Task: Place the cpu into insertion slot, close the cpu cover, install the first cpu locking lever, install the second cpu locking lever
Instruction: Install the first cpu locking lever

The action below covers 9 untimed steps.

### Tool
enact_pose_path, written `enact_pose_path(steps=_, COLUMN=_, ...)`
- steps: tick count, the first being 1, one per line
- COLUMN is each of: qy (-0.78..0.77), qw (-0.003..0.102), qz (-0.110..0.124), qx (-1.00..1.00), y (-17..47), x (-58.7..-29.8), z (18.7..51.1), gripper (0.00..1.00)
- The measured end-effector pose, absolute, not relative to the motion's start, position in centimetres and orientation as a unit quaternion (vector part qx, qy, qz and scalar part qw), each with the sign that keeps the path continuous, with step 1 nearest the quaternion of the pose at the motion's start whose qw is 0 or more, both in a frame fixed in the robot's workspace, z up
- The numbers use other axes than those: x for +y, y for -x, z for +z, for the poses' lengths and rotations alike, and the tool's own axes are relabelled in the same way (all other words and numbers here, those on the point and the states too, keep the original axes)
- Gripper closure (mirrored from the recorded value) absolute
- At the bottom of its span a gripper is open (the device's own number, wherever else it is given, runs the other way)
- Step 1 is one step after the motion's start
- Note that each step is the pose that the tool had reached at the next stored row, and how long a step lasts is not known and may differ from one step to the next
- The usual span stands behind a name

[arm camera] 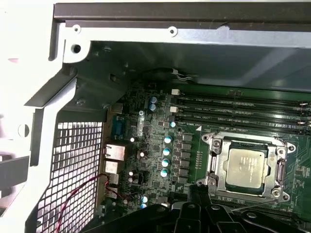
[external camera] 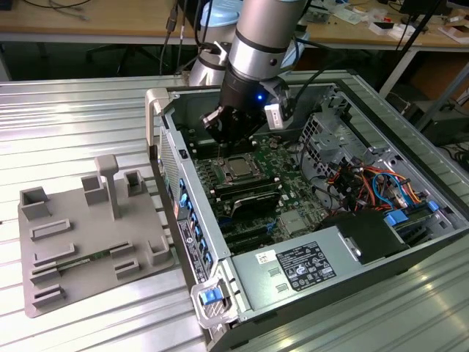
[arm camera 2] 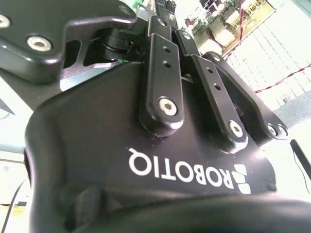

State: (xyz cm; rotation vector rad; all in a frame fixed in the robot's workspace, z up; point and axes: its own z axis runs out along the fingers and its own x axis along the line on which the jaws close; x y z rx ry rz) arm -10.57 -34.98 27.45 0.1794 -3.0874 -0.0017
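The cpu (arm camera: 245, 165), a small square chip with a silver-grey top, lies flat in the insertion slot (arm camera: 248, 190) on the green board. The cpu cover (arm camera: 216, 167), a silver frame, lies down around the chip, which shows through its cut-out. A thin metal lever (arm camera: 250, 206) runs along the socket edge nearest my fingers. My gripper (arm camera: 198, 190) is shut with nothing in it, its tips just beside a corner of the socket. In the exterior view the gripper (external camera: 223, 150) hangs inside the open computer case, just to the left of the cpu (external camera: 236, 168). The second wrist view shows the fingers (arm camera 2: 160, 29) drawn together.
Long black memory slots (arm camera: 243, 109) lie beside the socket. A perforated case panel (arm camera: 73, 170) and the case walls (external camera: 165, 139) close in around the arm. A drive cage (external camera: 330, 132), coloured cables (external camera: 374, 180) and a power supply (external camera: 308, 268) fill the case. A grey fixture tray (external camera: 80, 235) sits outside it.
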Motion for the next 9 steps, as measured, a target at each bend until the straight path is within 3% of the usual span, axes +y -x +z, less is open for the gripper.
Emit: enact_pose_path(steps=9, qy=-0.058, qw=0.024, qz=-0.001, qx=-0.998, y=11.38, x=-34.98, z=27.45, gripper=0.89)
